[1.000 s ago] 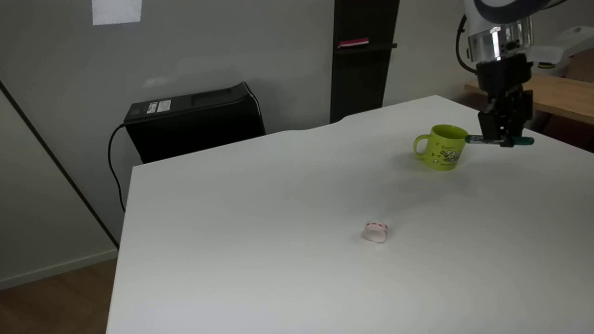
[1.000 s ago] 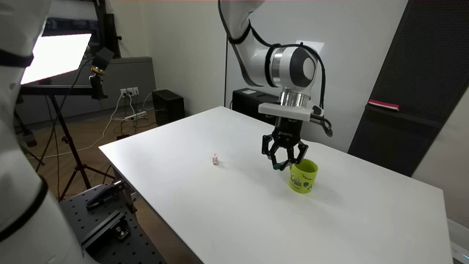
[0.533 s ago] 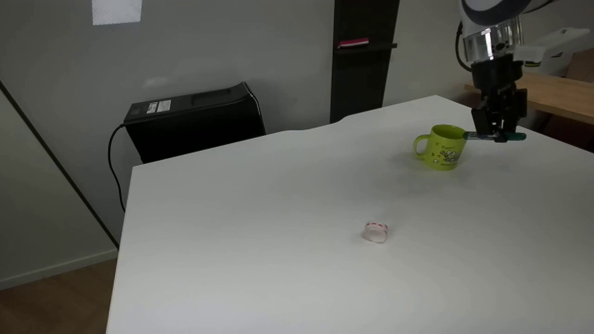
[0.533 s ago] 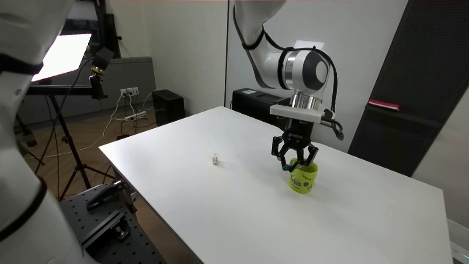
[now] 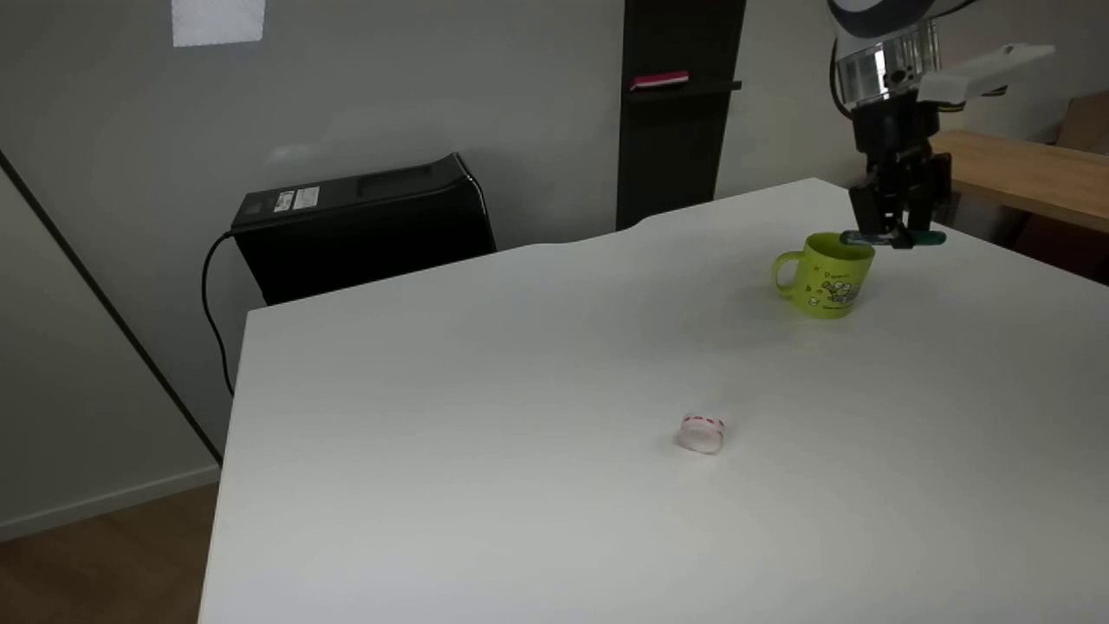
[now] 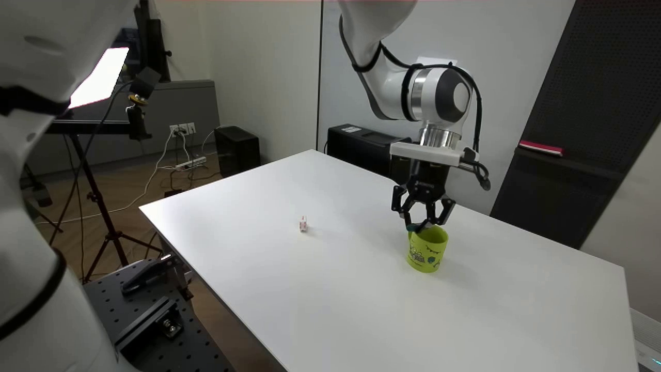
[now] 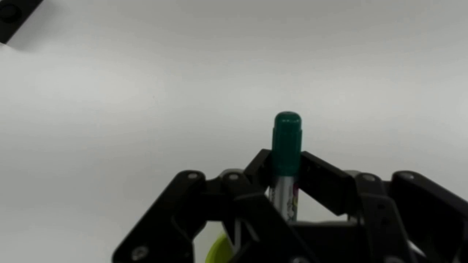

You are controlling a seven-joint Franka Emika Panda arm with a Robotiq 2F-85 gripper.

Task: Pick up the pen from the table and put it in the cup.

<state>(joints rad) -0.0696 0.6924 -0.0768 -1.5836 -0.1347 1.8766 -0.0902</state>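
The pen is a slim marker with a dark green cap and a pale printed barrel. It shows in both exterior views (image 5: 931, 237) (image 6: 411, 227) and in the wrist view (image 7: 287, 142). My gripper (image 5: 901, 238) (image 6: 419, 226) is shut on it; in the wrist view the fingertips (image 7: 286, 164) pinch it near the cap's lower end. The pen lies about level, above the white table (image 5: 520, 451) (image 6: 361, 299). The yellow-green cup (image 5: 827, 282) (image 6: 426, 253) stands upright; the pen's barrel end overlaps its rim in an exterior view. The arm hides most of the cup (image 7: 217, 252) in the wrist view.
A small clear pinkish piece (image 5: 701, 435) (image 6: 303, 224) lies on the table, away from the cup. A black box-like case (image 5: 364, 225) stands behind the table's far edge by the wall. A wooden table (image 5: 1031, 173) stands beyond the cup.
My gripper has moved with the pen toward the cup. The pen's barrel end now overlaps the cup's mouth in an exterior view. The cup has not moved.
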